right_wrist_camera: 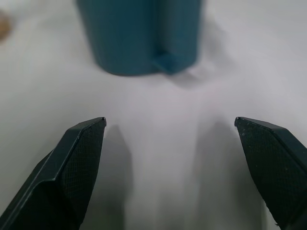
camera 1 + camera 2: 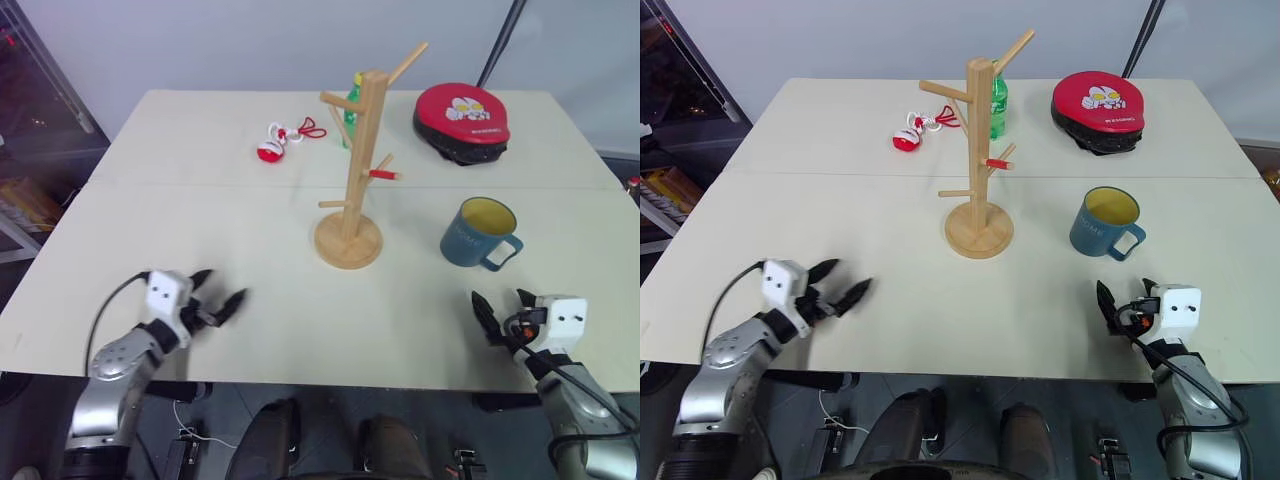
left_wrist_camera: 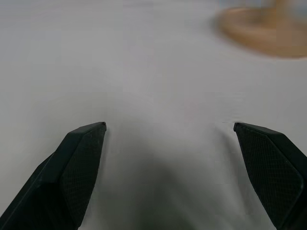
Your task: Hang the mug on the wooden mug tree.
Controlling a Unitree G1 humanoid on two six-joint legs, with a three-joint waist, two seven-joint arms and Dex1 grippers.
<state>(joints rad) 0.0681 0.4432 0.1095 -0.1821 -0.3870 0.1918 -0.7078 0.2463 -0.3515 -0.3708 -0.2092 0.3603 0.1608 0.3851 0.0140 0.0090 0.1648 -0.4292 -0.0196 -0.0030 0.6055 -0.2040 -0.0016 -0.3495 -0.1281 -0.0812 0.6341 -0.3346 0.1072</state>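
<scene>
Dark teal mug (image 2: 479, 234) w/ yellow inside stands upright on the pale worktop (image 2: 200, 220), just right of the wooden mug tree (image 2: 355, 170), handle toward the robot. Right end effector (image 2: 505, 312) hovers near the mug, fingers spread wide, nothing held. Left end effector (image 2: 218, 294) is also released, low over the worktop's near-left area.

mug (image 2: 478, 236): we see glossy ceramic
mug tree (image 2: 352, 170): we see pale, smooth, matt wood
table (image 2: 200, 200): we see a matt surface
finger pads (image 1: 79, 158): we see finely textured black
</scene>
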